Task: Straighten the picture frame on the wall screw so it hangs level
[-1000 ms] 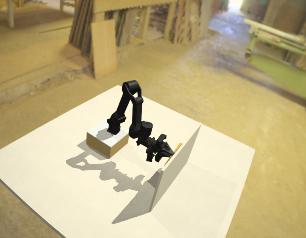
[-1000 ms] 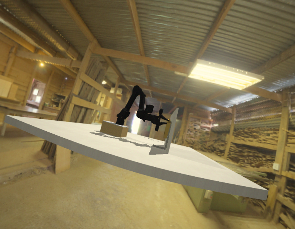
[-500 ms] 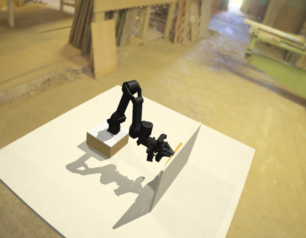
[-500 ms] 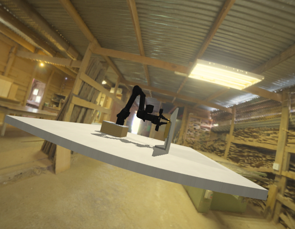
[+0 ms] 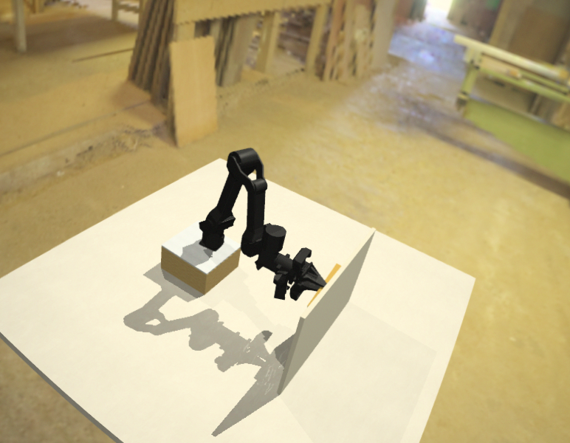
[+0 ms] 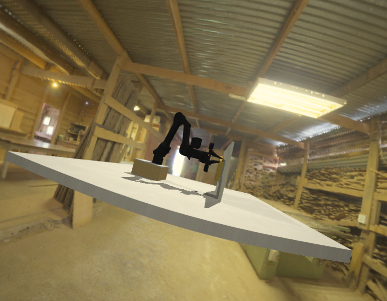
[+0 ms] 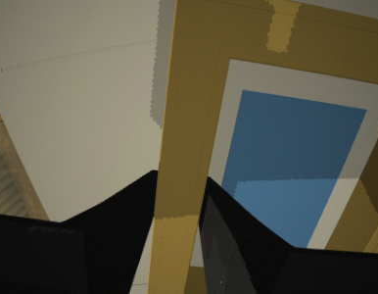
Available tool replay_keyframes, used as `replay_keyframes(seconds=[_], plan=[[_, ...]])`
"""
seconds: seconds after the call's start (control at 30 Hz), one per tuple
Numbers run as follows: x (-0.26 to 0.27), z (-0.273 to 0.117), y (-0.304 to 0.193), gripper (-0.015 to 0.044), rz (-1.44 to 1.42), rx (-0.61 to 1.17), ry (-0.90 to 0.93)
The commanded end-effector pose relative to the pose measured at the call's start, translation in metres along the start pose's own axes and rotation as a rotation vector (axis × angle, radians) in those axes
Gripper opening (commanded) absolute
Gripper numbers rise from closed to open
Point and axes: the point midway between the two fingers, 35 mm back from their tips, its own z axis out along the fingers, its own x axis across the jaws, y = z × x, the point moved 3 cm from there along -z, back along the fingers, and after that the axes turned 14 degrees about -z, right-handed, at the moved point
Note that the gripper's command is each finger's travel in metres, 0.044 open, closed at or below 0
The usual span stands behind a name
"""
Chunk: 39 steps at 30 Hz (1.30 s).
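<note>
The picture frame point(image 5: 334, 272) point(image 6: 219, 171) point(image 7: 194, 78) has a yellow-orange border, a pale mat and a blue picture point(image 7: 292, 137). It is at the robot-facing side of the upright wall panel point(image 5: 327, 314) point(image 6: 227, 163) point(image 7: 91, 122). My gripper point(image 5: 325, 286) point(image 6: 222, 160) point(image 7: 179, 181) is shut on the frame's border bar that runs up the middle of the wrist view, one finger on each side. The frame's top bar slopes down to the right in the wrist view; I cannot tell how level it is. The screw and notched strip are hidden.
The arm stands on a wood-sided box point(image 5: 182, 270) point(image 6: 147, 169) on the white table point(image 5: 75, 305) point(image 6: 86, 173), facing the wall panel. The arm's and panel's shadows fall on the table. The panel's side edge shows at left in the wrist view.
</note>
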Motion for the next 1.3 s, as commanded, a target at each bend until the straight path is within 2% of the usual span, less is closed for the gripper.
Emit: replay_keyframes(seconds=[0.0,1.27], plan=[[0.0017,-0.0003,0.0002,0.0,-0.005,-0.005,0.008],[-0.0047,-0.0002,-0.0006,0.0,-0.005,-0.005,0.007]])
